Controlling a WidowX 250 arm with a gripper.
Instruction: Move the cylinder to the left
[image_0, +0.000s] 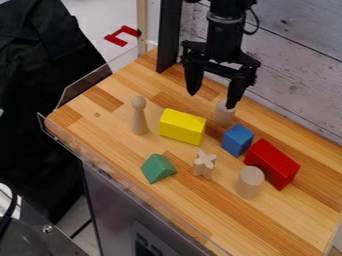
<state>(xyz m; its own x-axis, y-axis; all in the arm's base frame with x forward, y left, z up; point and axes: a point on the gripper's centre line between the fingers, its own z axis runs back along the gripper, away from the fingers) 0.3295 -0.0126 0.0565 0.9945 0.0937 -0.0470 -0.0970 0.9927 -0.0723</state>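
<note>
Pale planks form the wall (300, 47) at the upper right of the frame, behind a striped wooden surface (107, 120) that runs slantwise from the upper middle to the lower right, where the frame cuts it off. Dark cloth (40, 75) occupies the upper left, also cut off by the edge. The arm (224, 40) enters from the top edge, its upper part out of frame. The gripper (213, 99) hangs right of center in the upper half, its fingers spread apart with nothing held between them.

Two pieces could pass for the cylinder. A pale cylinder (250, 182) stands upright in the lower right, in front of the red arch block (277, 162) and hiding part of its opening. A second pale, round piece (224, 116) sits under the gripper's right-hand finger as seen in the frame; the fingertip covers some of it, so its full shape and any contact are hard to make out.

Near the middle lie a yellow block (182, 126) and, to its right, a blue block (237, 140). The peg figure (139, 117) stands left of the yellow one. Lower down are a green wedge (158, 168) and a cross-shaped piece (204, 165).
</note>
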